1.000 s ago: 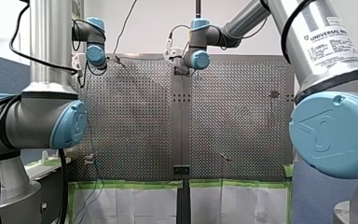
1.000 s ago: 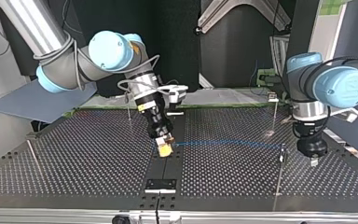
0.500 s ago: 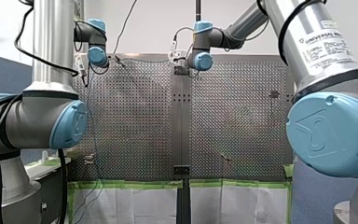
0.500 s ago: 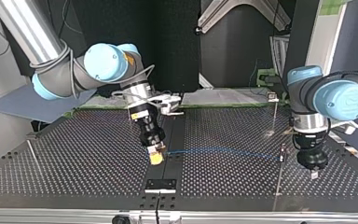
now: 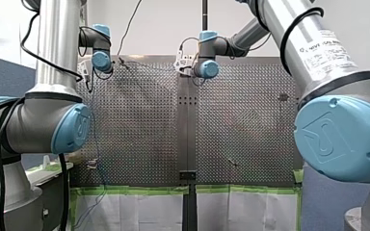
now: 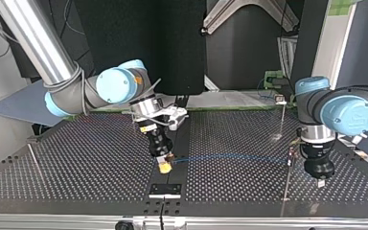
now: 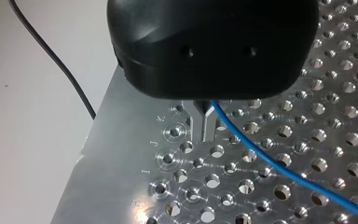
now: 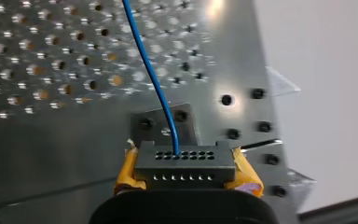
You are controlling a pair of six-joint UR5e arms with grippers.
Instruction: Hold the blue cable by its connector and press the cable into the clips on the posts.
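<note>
The black rectangular connector (image 8: 182, 162), with its rows of small holes, was clamped between the yellow pads (image 8: 127, 171) of the right gripper (image 8: 182, 173). It was held just above the perforated metal surface (image 6: 76, 163), at the plain central strip (image 6: 178, 139). The thin blue cable (image 8: 150, 74) was seen leaving the connector's face and running away over the holes.

In the top view the cable was stretched in a shallow line from the connector towards the view's right, as far as a thin upright metal post (image 6: 286, 187). The left gripper (image 7: 205, 125) was held low over the surface just beside that post. Whether the cable was seated in a clip on the post could not be told.

In the left wrist view the black gripper's metal fingers (image 7: 209, 128) were drawn together. The cable was pinched there, emerging from them and trailing off above the surface. A second thin post (image 6: 282, 117) was seen further back, well apart from the right gripper.
</note>
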